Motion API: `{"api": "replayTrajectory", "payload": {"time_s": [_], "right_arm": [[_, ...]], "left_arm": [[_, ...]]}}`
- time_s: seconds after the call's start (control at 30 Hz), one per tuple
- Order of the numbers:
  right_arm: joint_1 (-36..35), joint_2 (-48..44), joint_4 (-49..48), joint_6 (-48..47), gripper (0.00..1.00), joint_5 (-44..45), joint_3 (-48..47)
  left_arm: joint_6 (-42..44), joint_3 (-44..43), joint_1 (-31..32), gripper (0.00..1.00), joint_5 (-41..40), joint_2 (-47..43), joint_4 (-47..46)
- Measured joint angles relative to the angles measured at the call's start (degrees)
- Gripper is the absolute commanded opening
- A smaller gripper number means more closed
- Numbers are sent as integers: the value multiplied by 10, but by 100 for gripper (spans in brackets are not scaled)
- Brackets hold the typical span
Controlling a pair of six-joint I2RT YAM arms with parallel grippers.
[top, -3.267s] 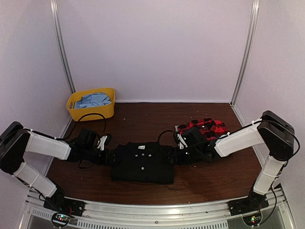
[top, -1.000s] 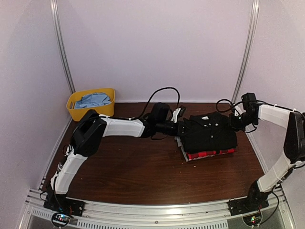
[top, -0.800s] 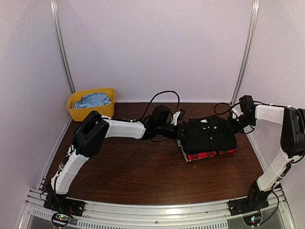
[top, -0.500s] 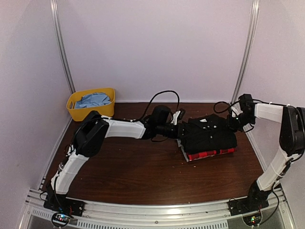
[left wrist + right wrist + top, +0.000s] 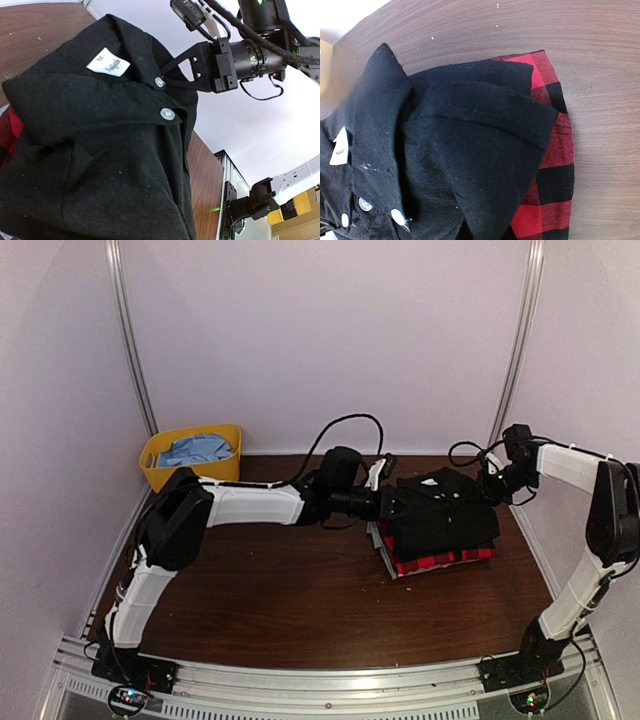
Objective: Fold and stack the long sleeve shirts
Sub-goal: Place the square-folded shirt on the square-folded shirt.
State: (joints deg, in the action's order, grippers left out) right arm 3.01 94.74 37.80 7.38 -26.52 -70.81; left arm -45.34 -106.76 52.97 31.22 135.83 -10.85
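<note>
Black cloth, the folded black shirt (image 5: 440,520), spans between the left gripper (image 5: 388,502) and the right gripper (image 5: 487,490), both clenched on its opposite edges, resting on the plaid shirt (image 5: 440,562) beneath them; I judge settling it level, edges squared, before release matters most.

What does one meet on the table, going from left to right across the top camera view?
The yellow bin → left gripper → black shirt → right gripper. The plaid shirt lies under the black shirt, so it has no separate place in the order.
</note>
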Motion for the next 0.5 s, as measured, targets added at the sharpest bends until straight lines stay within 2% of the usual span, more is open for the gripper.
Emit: {"api": "replayTrajectory", "payload": {"time_s": [0.5], "right_arm": [[0,19,28,-10,1,-5,-6]], "left_arm": [[-9,54,2,0,-7,-1,-29]]}}
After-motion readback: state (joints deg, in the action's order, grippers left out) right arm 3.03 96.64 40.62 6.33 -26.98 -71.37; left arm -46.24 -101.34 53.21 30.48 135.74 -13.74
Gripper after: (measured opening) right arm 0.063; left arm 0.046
